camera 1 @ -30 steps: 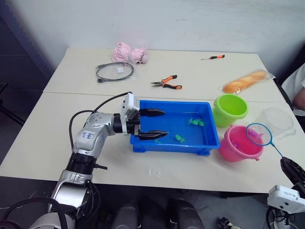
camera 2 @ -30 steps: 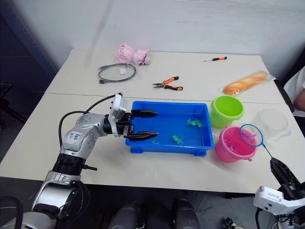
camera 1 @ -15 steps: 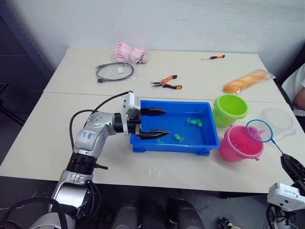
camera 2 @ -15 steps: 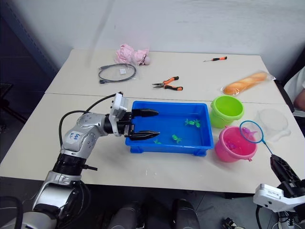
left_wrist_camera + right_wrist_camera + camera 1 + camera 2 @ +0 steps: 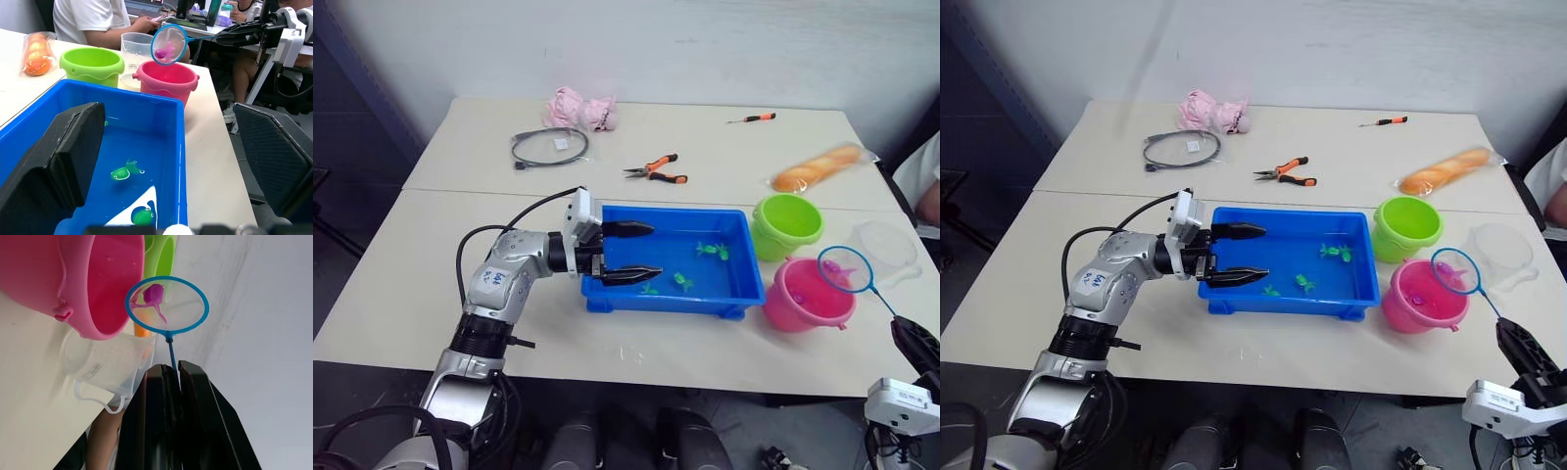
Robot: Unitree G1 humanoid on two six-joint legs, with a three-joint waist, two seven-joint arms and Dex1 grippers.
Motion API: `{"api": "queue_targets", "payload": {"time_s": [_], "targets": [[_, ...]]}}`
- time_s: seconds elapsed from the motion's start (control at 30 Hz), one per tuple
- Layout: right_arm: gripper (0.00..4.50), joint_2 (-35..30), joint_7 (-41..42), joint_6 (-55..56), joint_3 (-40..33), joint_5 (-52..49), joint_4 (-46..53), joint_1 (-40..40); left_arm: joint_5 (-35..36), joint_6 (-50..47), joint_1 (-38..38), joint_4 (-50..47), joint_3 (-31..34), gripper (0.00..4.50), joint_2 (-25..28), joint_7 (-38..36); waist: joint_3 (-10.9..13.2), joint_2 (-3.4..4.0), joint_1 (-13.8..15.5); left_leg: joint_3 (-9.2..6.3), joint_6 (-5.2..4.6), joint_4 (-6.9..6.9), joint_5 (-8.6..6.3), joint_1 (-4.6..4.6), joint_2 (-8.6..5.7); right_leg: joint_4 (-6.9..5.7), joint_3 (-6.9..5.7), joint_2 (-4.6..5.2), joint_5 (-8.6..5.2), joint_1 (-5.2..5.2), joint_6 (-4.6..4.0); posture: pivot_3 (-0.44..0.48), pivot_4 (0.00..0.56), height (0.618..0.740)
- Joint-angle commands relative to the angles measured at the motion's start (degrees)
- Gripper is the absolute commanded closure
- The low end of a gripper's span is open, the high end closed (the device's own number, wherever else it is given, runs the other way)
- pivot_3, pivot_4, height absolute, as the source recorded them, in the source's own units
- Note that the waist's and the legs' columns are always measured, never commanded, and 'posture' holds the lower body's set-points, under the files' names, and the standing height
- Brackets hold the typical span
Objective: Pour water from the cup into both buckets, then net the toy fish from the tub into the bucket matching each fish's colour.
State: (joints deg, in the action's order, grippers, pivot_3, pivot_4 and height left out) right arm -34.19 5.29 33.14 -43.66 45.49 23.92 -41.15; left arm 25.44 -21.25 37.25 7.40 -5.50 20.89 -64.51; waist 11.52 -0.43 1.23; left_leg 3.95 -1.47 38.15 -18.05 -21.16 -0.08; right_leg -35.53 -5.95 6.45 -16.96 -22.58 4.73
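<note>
Right wrist view: my right gripper [image 5: 168, 382] is clamped on the thin blue handle of the small round net with light blue rim and sheer mesh [image 5: 167, 304]. One magenta-pink plastic toy fish [image 5: 154, 293] sits in the mesh. Hoop hangs out ahead of the fingers, above the far edge of the hot pink round plastic bucket [image 5: 808, 292], not centred over the mouth as far as I can judge. Lime green round plastic bucket [image 5: 787, 224] stands just beyond the pink one, nearly touching. Clear plastic cup with side handle [image 5: 105, 364] rests on the table right beside the pink bucket, close under the net handle.

Left gripper [image 5: 634, 253] is spread wide and grasping nothing, one finger over the water, the other along the near wall of the shallow bright blue rectangular plastic tub [image 5: 734, 294]. I judge it's idle. Four green plastic toy fish [image 5: 681, 282] float ahead of those fingers; no pink ones that I can make out there.

Step, my call: tip the pink fish into the pink bucket.

Risks:
- Hoop off-centre, so the fish could drop on the table or into the cup.
- Wet mesh may hold the fish when I flip it; a shake could fling it toward the green bucket.
- Thin handle may twist in the clamp, giving poor tilt control.
- Swinging low could clip the pink rim and tip it, spilling water.
</note>
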Motion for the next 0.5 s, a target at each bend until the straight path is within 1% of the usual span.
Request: {"api": "queue_targets", "payload": {"time_s": [0.03, 0.1, 0.17, 0.27, 0.33, 0.5], "targets": [[4.5, -0.77, -2.11, 0.18, -2.36, -0.35, -0.34, -0.37, 1.09, 0.2, 0.18, -1.91, 0.83, 0.02, -0.06, -0.03, 0.0, 0.0, 0.04, 0.0, 0.0, 0.0, 0.0, 0.0, 0.0, -0.01, 0.0, 0.0, 0.0, 0.0, 0.0, 0.0, 0.15, 0.74], [4.5, -1.5, -2.24, 2.3, -1.54, -0.56, -0.36, -1.26, 1.15, 0.05, 0.22, -1.97, 0.84, 0.02, -0.16, 0.13, 0.0, 0.0, 0.06, 0.0, 0.0, 0.0, 0.0, -0.01, 0.0, 0.0, 0.0, 0.0, 0.0, 0.0, 0.0, 0.0, 0.15, 0.74], [4.5, -1.12, -3.2, -0.14, -3.71, -0.5, -1.95, -0.76, 0.96, 0.3, 0.18, -1.86, 0.66, 0.02, -0.06, -0.12, 0.0, 0.0, 0.08, 0.0, 0.0, 0.0, 0.0, -0.01, -0.01, 0.0, 0.0, 0.0, 0.0, 0.0, 0.0, 0.0, 0.15, 0.74], [4.5, -1.86, -2.7, 5.15, 0.14, -0.15, -0.09, -3.07, 1.28, -0.13, 0.0, -2.08, 0.95, 0.02, -0.38, 0.51, 0.0, 0.0, 0.1, 0.0, 0.0, 0.0, 0.0, -0.01, -0.01, 0.0, 0.0, 0.0, 0.0, 0.0, 0.0, 0.0, 0.15, 0.74], [4.5, -0.54, -3.68, 1.94, -1.93, -0.65, -1.55, -2.26, 1.03, 0.28, 0.05, -1.9, 0.72, 0.02, -0.23, 0.13, 0.0, 0.0, 0.09, -0.01, 0.0, 0.0, 0.0, -0.01, 0.0, 0.0, 0.0, 0.0, -0.01, 0.0, 0.0, 0.0, 0.15, 0.74], [4.5, -2.47, -5.27, 4.69, -1.67, 0.34, -2.75, -2.78, 1.08, 0.3, 0.08, -1.85, 0.79, 0.02, -0.51, 0.57, 0.0, 0.01, 0.01, 0.0, 0.0, 0.01, 0.0, -0.01, -0.01, 0.0, 0.01, 0.01, -0.01, 0.0, 0.0, 0.0, 0.15, 0.74]]}}
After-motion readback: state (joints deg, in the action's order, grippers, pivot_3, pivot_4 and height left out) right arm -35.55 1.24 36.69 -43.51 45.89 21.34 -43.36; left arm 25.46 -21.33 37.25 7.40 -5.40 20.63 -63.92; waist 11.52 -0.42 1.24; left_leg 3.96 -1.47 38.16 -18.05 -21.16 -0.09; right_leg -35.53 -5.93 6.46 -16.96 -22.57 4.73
